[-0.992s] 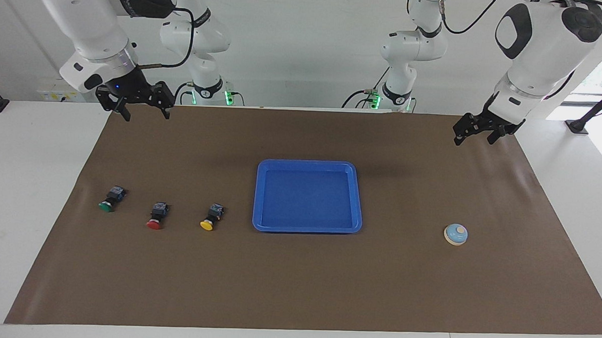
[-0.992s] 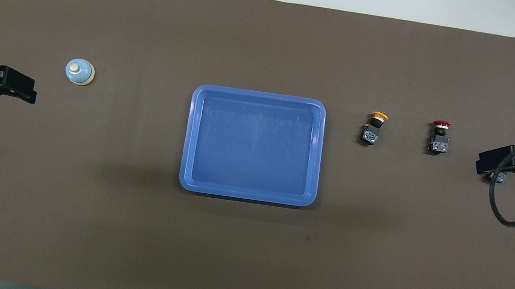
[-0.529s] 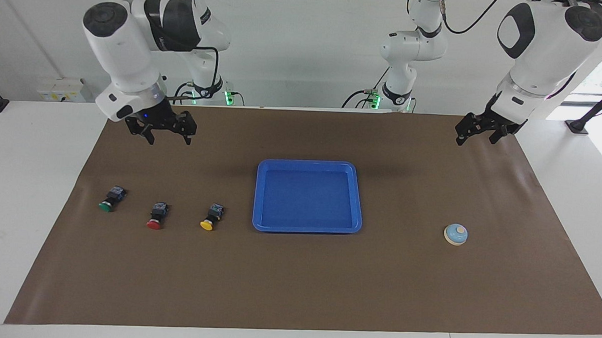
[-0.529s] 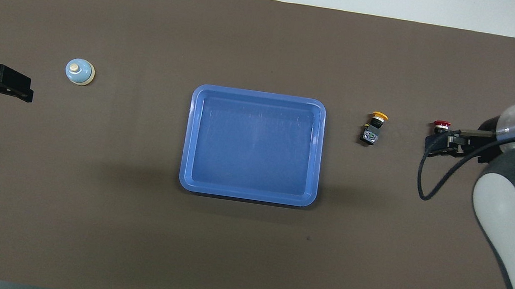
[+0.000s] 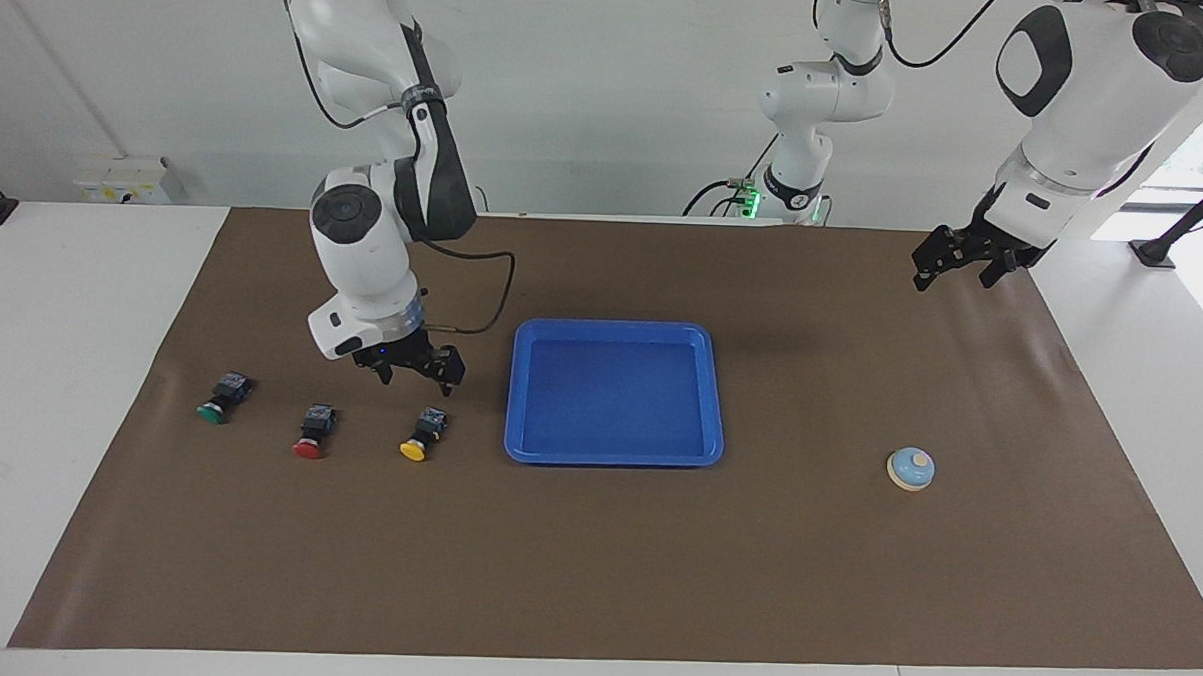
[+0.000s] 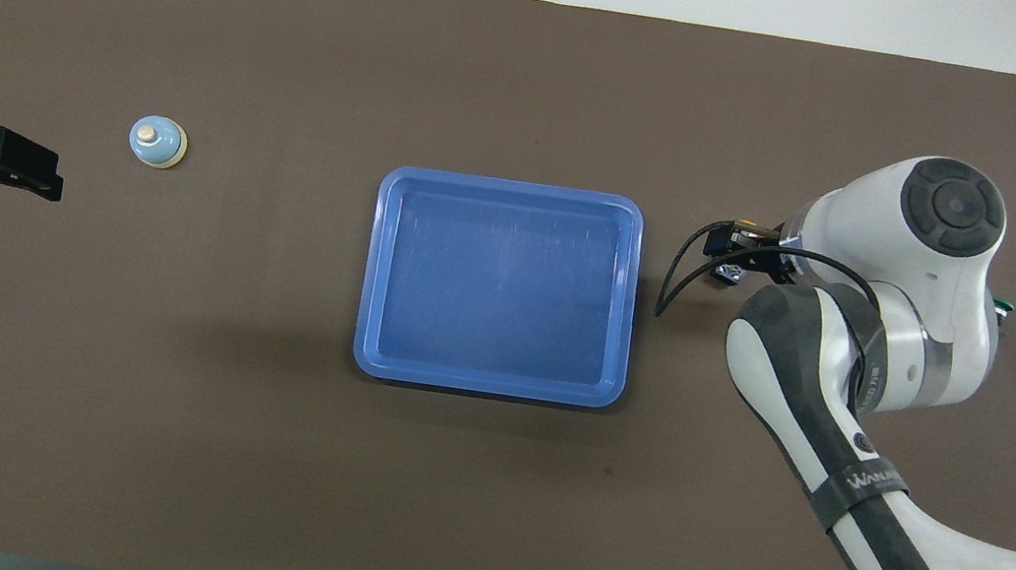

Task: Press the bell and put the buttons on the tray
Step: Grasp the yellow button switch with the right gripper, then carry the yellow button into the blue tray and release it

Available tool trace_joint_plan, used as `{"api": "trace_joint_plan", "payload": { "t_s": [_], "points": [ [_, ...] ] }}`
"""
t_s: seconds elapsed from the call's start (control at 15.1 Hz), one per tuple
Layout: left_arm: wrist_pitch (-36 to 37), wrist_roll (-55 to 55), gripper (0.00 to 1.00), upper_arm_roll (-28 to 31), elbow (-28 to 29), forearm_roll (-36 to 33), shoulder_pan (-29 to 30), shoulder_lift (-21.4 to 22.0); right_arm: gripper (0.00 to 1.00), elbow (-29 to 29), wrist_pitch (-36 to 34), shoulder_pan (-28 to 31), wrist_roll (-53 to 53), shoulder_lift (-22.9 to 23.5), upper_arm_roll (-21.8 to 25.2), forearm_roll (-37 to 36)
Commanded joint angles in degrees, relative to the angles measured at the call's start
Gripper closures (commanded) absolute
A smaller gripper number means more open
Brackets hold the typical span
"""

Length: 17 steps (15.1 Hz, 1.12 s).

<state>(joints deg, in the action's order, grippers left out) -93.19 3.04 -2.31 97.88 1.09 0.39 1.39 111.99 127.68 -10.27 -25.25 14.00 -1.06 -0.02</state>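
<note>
Right gripper (image 5: pixel 412 368) is seen low over the desk (image 5: pixel 594 558), just above the yellow button (image 5: pixel 420 435), fingers apart, nothing held, no contact visible. Left gripper (image 5: pixel 964 261) hangs over the desk's edge at the left arm's end, fingers apart and empty; that arm is judged to be waiting.

Tray (image 5: pixel 612 458) is placed mid-desk, flat, nothing in it. It is rigid plastic with a raised rim, so buttons dropped in should be kept from rolling out.

Bell (image 5: pixel 911 469) sits upright toward the left arm's end, well apart from the tray, untouched. It is judged light and likely to slide if pushed sideways; the knob on top should be pressed straight down.

Buttons lie in a row toward the right arm's end, on their sides, caps pointing away from the robots: yellow button nearest the tray, red button (image 5: pixel 310 432) next, green button (image 5: pixel 221 398) outermost and slightly nearer the robots. All are judged small, hard and light. Round caps are smooth and could slip or roll; the squared black body is the better hold, pinched across its flat sides. In the overhead view the yellow button is mostly covered by the right gripper (image 6: pixel 744 249).
</note>
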Motion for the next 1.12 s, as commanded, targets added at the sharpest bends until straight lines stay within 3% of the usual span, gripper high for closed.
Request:
{"api": "trace_joint_plan", "payload": {
  "t_s": [0.0, 0.66, 0.79, 0.86, 0.93, 1.06],
  "points": [
    [0.37, 0.57, 0.0, 0.03, 0.21, -0.74, 0.05, 0.9, 0.0, 0.07, 3.97, 0.34, -2.17, 2.95, -0.09, -0.33],
    [0.37, 0.57, 0.0, 0.03, 0.21, -0.74, 0.05, 0.9, 0.0, 0.24, 9.52, 0.6, -2.95, 6.82, 0.0, -0.33],
    [0.37, 0.48, 0.0, 0.03, 0.21, -0.74, 0.05, 0.9, 0.06, 0.42, 10.83, 0.52, -3.75, 7.35, 0.0, -0.33],
    [0.37, 0.57, 0.0, 0.03, 0.21, -0.74, 0.05, 0.9, 0.15, 0.42, 10.84, 0.51, -3.75, 7.44, 0.0, -0.33],
    [0.37, 0.57, 0.0, 0.03, 0.21, -0.74, 0.05, 0.81, 0.37, 0.42, 10.75, 0.6, -3.75, 7.44, 0.0, -0.33],
    [0.37, 0.57, 0.0, 0.03, 0.21, -0.74, 0.05, 0.9, 1.0, 0.33, 10.57, 0.69, -3.49, 7.44, 0.0, -0.33]
  ]
}}
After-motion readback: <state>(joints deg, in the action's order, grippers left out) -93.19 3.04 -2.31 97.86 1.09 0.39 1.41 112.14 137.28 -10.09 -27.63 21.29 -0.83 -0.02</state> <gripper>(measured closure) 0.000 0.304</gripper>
